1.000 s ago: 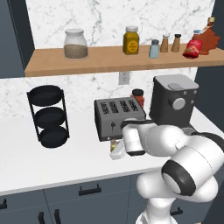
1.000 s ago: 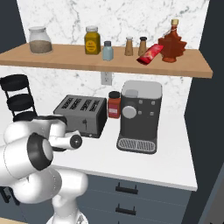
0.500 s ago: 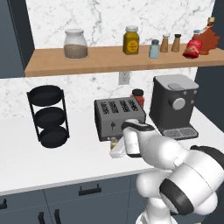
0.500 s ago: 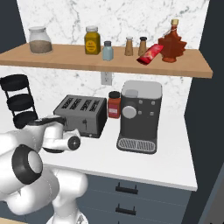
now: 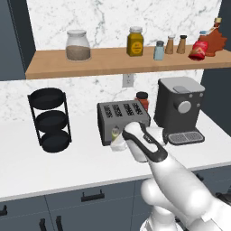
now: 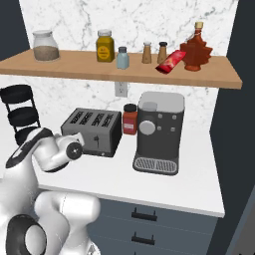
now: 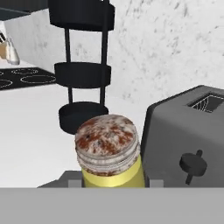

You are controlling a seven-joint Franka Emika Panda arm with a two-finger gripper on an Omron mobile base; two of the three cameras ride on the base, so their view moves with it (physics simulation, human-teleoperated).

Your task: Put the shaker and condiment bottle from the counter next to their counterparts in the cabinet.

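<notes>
Jaws are pinching the shaker [image 7: 109, 151] low on its yellow-green body, the speckled tan cap sitting right up close in the hand view. From the left base view the shaker [image 5: 116, 134] is just in front of the toaster [image 5: 122, 121], lifted off the white surface [image 5: 67, 167], with the gripper [image 5: 120, 143] holding it. Behind the toaster the red bottle [image 6: 130, 119] is standing beside the coffee machine [image 6: 158, 132]. Up on the shelf [image 6: 124, 69], the pale blue shaker [image 6: 122, 58] is standing near two brown shakers [image 6: 153, 52].
</notes>
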